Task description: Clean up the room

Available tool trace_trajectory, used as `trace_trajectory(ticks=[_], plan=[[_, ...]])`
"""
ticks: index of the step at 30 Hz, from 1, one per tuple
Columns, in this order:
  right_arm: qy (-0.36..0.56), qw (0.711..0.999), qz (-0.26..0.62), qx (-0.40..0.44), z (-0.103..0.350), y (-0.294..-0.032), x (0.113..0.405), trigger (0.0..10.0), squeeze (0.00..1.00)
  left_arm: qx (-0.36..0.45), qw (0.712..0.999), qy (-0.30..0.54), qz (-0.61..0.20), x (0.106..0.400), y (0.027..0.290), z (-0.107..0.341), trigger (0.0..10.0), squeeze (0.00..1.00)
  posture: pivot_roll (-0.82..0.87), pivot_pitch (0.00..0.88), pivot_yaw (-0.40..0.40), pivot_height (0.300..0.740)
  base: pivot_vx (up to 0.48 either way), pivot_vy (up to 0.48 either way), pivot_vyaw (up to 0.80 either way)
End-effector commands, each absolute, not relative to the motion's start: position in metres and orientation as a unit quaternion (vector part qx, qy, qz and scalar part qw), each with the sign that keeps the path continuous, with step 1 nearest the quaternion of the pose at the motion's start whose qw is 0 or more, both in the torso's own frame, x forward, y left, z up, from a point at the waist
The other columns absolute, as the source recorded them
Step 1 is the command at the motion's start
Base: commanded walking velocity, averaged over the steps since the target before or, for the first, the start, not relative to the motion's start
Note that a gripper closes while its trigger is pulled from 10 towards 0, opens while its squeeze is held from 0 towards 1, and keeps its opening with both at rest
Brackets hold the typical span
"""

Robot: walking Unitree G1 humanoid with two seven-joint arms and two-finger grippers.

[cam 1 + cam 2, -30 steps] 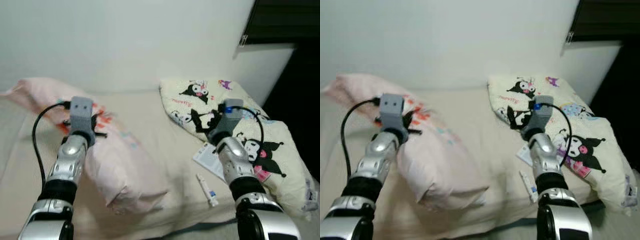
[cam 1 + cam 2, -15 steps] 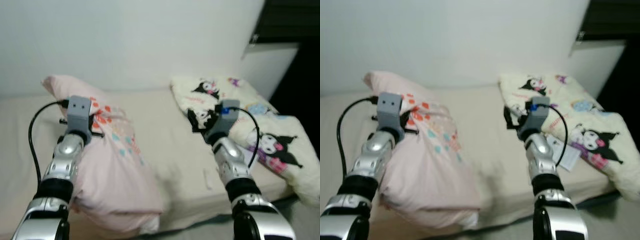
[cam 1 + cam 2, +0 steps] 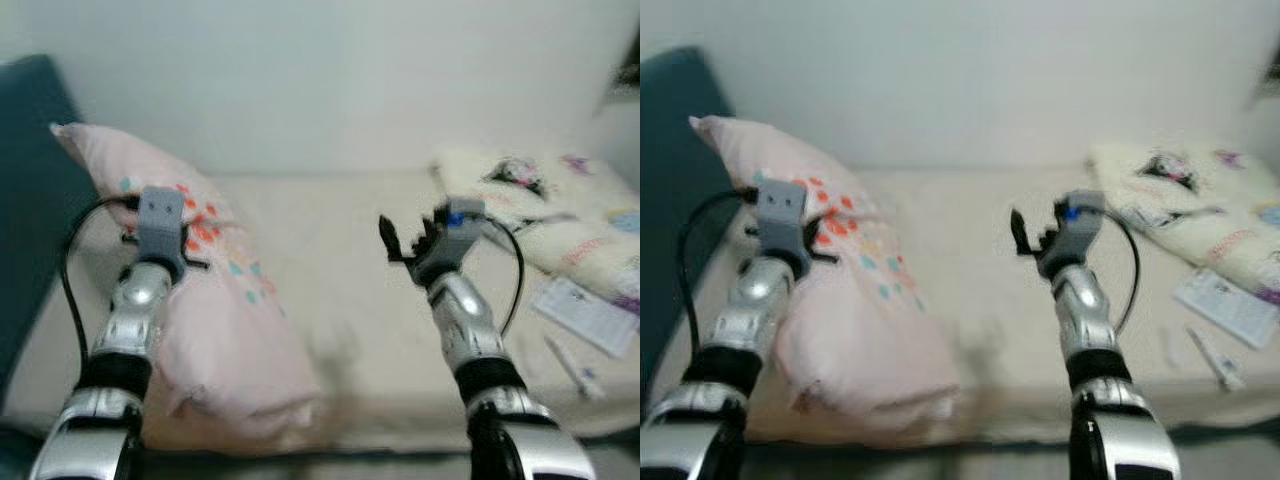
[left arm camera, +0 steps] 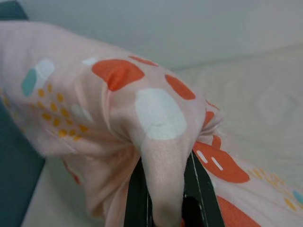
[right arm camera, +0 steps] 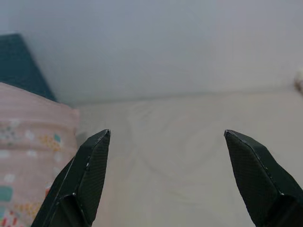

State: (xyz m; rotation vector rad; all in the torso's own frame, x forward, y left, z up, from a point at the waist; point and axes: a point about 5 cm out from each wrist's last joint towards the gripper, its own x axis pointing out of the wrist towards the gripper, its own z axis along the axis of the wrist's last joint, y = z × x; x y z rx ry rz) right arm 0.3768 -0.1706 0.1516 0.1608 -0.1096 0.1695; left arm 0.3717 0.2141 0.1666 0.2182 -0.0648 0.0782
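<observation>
A long pink pillow [image 3: 220, 320] with orange and teal dots is held up over the left side of the beige bed [image 3: 330, 250]. My left gripper [image 4: 163, 189] is shut on a fold of the pink pillow [image 4: 156, 142] near its upper end, beside the left arm's grey wrist block [image 3: 160, 222]. Over the middle of the bed, my right gripper [image 5: 168, 172] hangs open with nothing between its fingers, pointing toward the wall. A cream pillow with cartoon prints [image 3: 560, 210] lies at the bed's right end.
A white leaflet [image 3: 590, 312] and a small white tube [image 3: 572, 368] lie on the mattress at the right. A dark teal headboard [image 3: 25, 200] stands at the left end. A white wall [image 3: 330, 80] runs behind the bed. Both eye views are blurred.
The camera has swung left: the cartoon pillow and leaflet shifted right in the picture and the teal headboard came into view. My left gripper still holds the pink pillow.
</observation>
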Motion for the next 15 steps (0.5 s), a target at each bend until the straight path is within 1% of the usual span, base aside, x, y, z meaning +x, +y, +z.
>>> trace_trajectory(ticks=[1, 15], plan=[[-0.057, 0.991, 0.086, 0.084, 0.1528, -0.1697, 0.3770, 10.0, 0.00, 0.120, 0.989, -0.082, 0.037, 0.3757, 0.2109, 0.1876, 10.0, 0.00, -0.10, 0.000, -0.030, 0.740, 0.000, 0.420, 0.00], [-0.059, 0.991, 0.081, 0.084, 0.1544, -0.1727, 0.3768, 10.0, 0.00, 0.129, 0.988, -0.083, 0.029, 0.3770, 0.2056, 0.1853, 10.0, 0.00, -0.11, 0.000, -0.029, 0.740, 0.000, 0.418, 0.00]])
